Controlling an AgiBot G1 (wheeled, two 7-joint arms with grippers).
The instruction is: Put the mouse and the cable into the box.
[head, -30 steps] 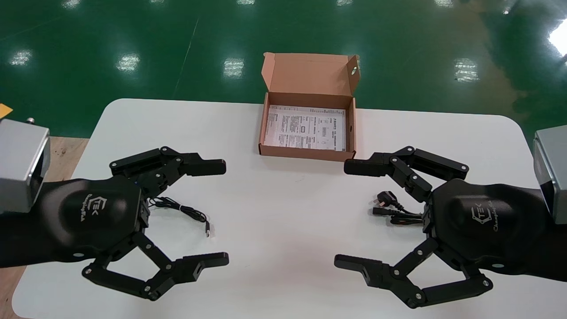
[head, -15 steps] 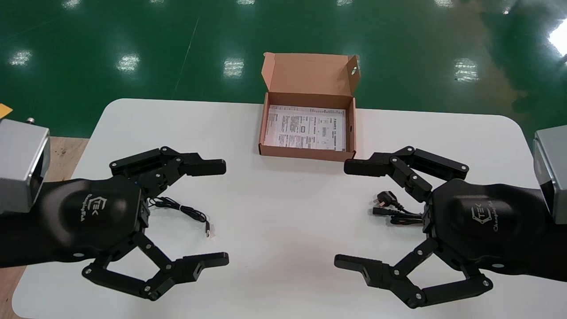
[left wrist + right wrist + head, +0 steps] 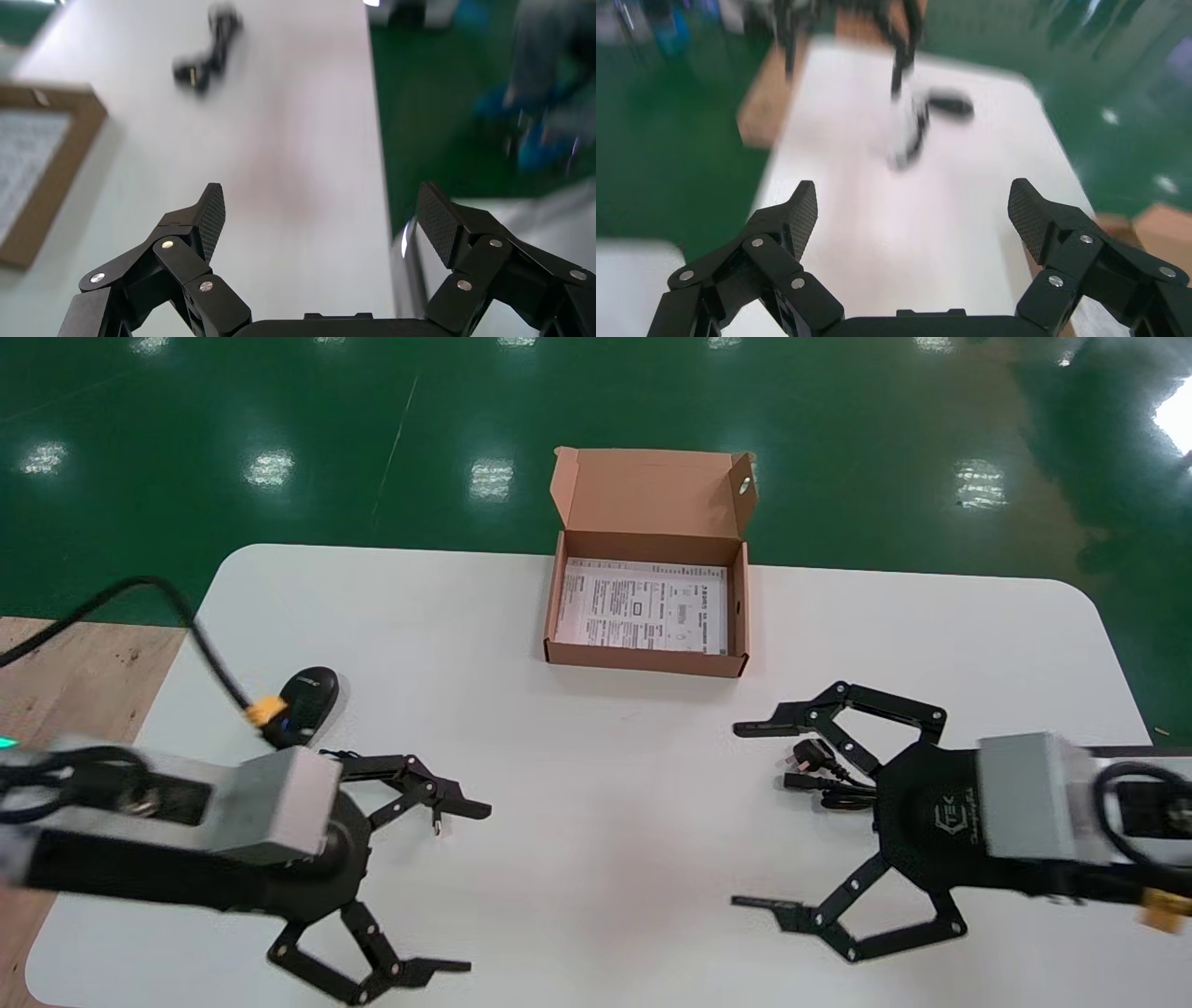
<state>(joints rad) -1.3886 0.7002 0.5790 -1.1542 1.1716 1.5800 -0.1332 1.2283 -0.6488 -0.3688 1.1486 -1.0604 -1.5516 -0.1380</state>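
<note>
left claw (image 3: 477,890) stood spread, table (image 3: 596,784) 8 o'clock | right claw (image 3: 736,814) spread, 4 o'clock, beside cable (image 3: 824,775) at 3 | mouse (image 3: 307,696) lay at 9 | box (image 3: 647,659) open at 12, neither inside | risk: pinching one strand might uncoil cable, snagging rim

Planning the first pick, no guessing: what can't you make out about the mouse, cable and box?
Mouse: head view, partly covered by the left arm's orange plug; the thin lead vanishes under the left gripper.
Cable: head view, most of the bundle sits behind the right gripper.
Box: head view, the leaflet print is too small to read.
</note>
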